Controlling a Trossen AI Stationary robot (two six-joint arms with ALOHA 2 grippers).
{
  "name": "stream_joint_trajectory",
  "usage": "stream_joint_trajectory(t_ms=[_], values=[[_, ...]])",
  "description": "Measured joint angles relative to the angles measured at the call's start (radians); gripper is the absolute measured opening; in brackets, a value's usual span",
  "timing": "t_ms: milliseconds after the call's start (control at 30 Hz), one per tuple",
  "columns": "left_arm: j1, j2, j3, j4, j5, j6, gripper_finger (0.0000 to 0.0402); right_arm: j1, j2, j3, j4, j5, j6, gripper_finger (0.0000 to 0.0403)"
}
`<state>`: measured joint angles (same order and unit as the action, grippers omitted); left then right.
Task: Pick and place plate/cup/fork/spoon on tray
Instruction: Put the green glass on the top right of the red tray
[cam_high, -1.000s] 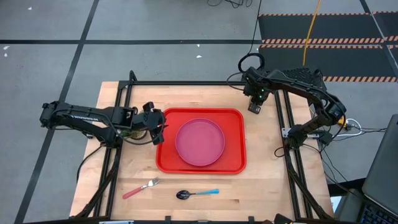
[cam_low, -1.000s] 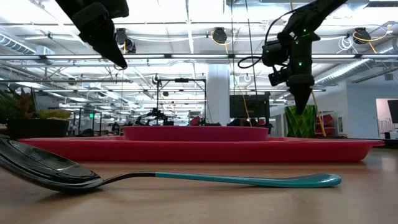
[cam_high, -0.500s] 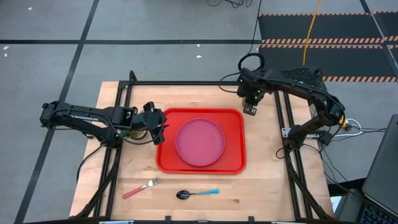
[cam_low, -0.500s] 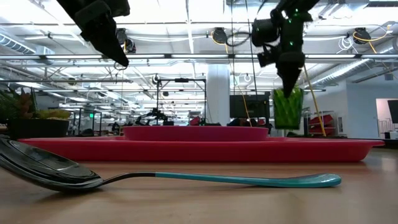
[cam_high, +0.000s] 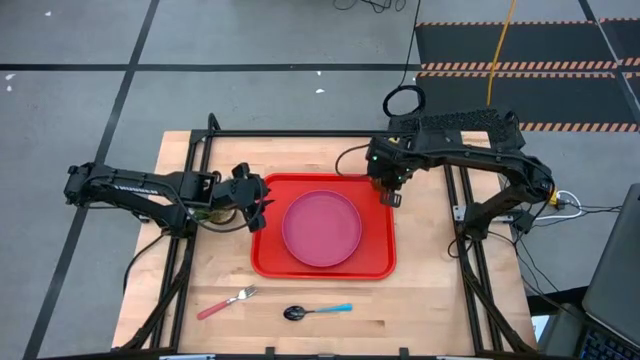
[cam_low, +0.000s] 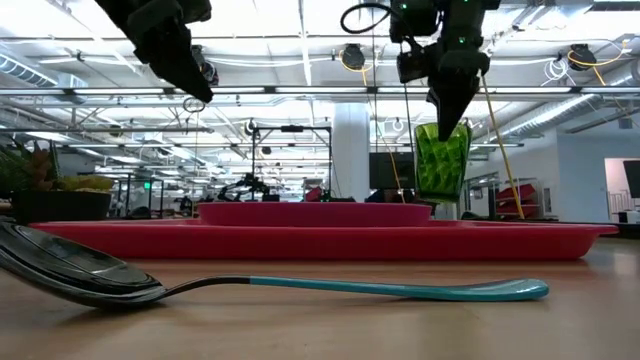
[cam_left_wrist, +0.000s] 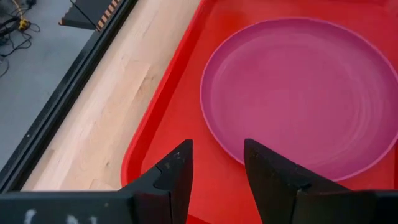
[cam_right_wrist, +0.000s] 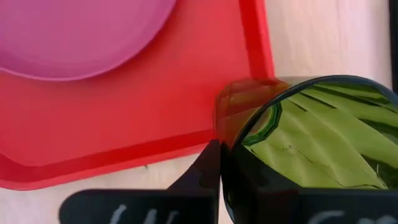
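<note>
The pink plate (cam_high: 322, 228) lies in the middle of the red tray (cam_high: 270, 262). My right gripper (cam_high: 388, 196) is shut on the green cup (cam_low: 441, 160), which hangs above the tray's far right corner. My left gripper (cam_high: 263, 207) hovers open over the tray's left rim (cam_left_wrist: 134, 163), pointing at the plate (cam_left_wrist: 298, 93), with nothing between its fingers. The pink-handled fork (cam_high: 228, 301) and the blue-handled spoon (cam_high: 318, 311) lie flat on the table near its front edge. My right gripper holds the cup by its rim (cam_right_wrist: 249, 134), coming from above with the fingers pointing down. One finger (cam_right_wrist: 208, 167) stands outside the wall; the other is inside the cup. The cup hangs upright below the fingers, lifted clear of the tray (cam_low: 300, 240).
A potted green plant (cam_low: 45, 175) stands on the table beside my left arm, left of the tray. Black frame rails (cam_high: 300, 133) run along the table's far edge and sides. Bare wood lies between the tray and the fork and spoon.
My right gripper has lifted the cup off the table beyond the tray's far right corner. It has carried the cup up and toward the table's left and near edge, until it hangs over that corner. The cup has stayed upright. My left gripper has kept still.
</note>
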<state>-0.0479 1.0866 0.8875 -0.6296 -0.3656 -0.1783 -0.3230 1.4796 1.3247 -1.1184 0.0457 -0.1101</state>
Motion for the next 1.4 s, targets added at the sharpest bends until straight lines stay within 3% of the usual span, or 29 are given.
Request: stream_joint_trajectory(t_ms=[200, 667, 1400], values=[[0.0, 0.0, 0.0, 0.005, 0.0, 0.016, 0.0145, 0.031, 0.047, 0.0, 0.035, -0.075, 0.007, 0.0], [0.0, 0.0, 0.0, -0.012, 0.0, 0.019, 0.0145, 0.042, 0.233, 0.154, -0.046, -0.071, -0.052, 0.0], [0.0, 0.0, -0.038, -0.005, 0.001, -0.008, 0.0145, 0.044, 0.251, 0.155, -0.056, -0.047, -0.014, 0.0]])
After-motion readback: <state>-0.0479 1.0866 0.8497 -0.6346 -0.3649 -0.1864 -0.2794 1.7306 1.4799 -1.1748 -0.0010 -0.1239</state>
